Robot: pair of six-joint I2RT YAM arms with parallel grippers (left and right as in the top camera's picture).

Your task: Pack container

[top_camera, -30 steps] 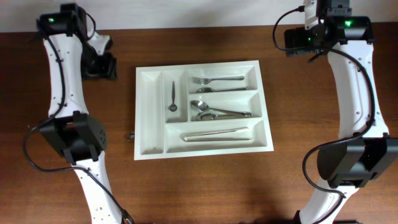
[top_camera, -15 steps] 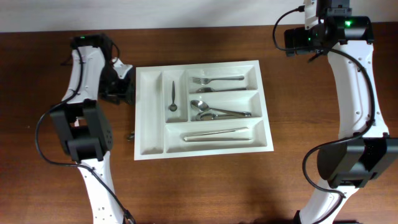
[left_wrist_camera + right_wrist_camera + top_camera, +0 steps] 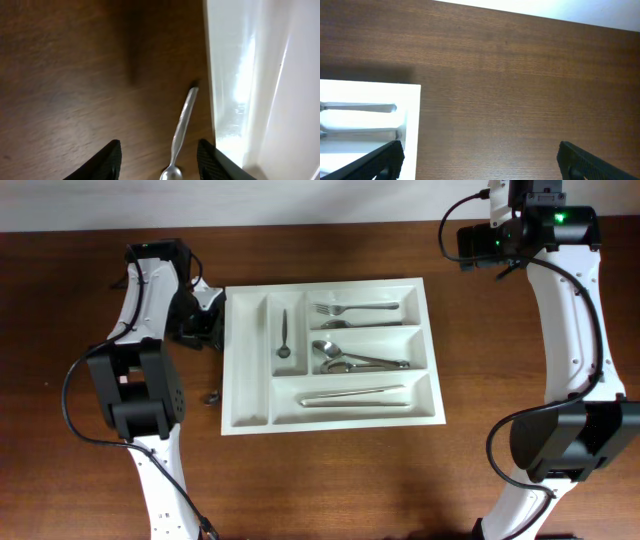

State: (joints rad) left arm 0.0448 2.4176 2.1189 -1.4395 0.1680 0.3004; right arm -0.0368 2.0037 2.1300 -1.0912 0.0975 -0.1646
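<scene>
The container [image 3: 246, 370] is a white cutlery tray in the middle of the table. It holds a small spoon [image 3: 284, 335], forks [image 3: 350, 308], spoons [image 3: 352, 361] and a knife [image 3: 350, 394]; its leftmost narrow compartment is bare. My left gripper [image 3: 203, 326] is open, low by the tray's left wall. In the left wrist view a small spoon [image 3: 181, 130] lies on the wood between the open fingers [image 3: 160, 162], right beside the tray wall [image 3: 235, 100]. My right gripper [image 3: 478, 244] is open and empty, beyond the tray's back right corner [image 3: 410, 100].
A small metallic thing [image 3: 213, 396] lies on the table just left of the tray. The white wall edge [image 3: 300, 200] runs along the back of the dark wooden table [image 3: 330, 480]. Both arm bases stand at the front left and front right.
My left gripper has swung from the back left in to the tray's left wall. The tray has shifted slightly to the right. The right arm has not moved.
</scene>
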